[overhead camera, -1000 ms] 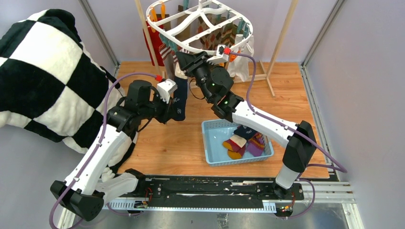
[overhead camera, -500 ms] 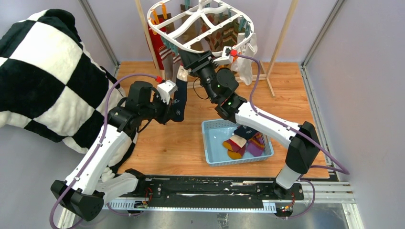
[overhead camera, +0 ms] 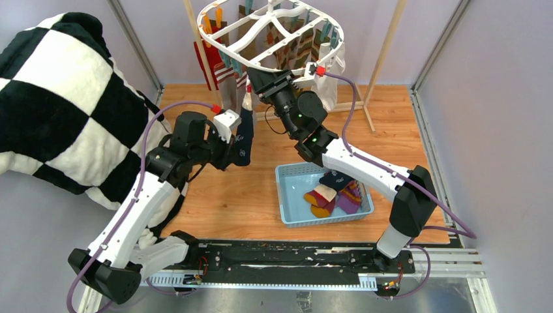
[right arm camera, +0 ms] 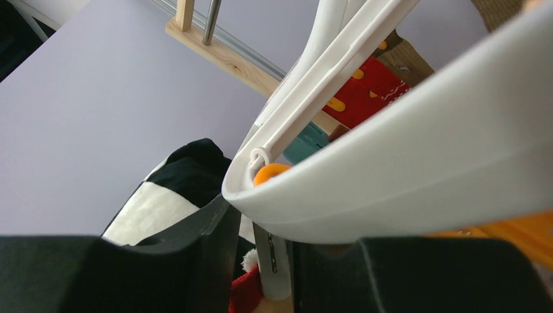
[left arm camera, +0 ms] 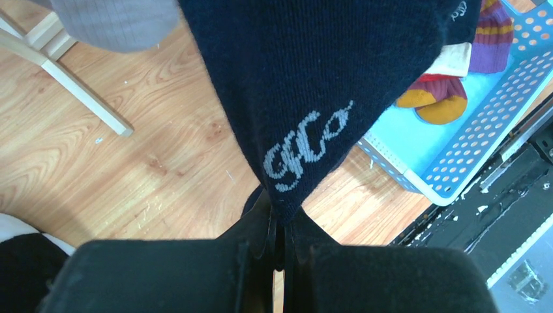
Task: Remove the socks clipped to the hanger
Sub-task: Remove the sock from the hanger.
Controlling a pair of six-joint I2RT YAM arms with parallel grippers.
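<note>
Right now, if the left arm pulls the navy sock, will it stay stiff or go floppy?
Probably floppy: the navy sock drapes and is pinched into a thin fold by the left fingers. Likely light, since it is thin knit. The knit may stretch before coming free.

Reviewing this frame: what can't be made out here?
Right wrist view: the hanger rim blocks the right hand; whether it grips anything is unclear.
Left wrist view: navy sock cut off by top edge; its upper end unseen.
Top view: hanging socks mostly hidden behind the hanger; uncountable.
</note>
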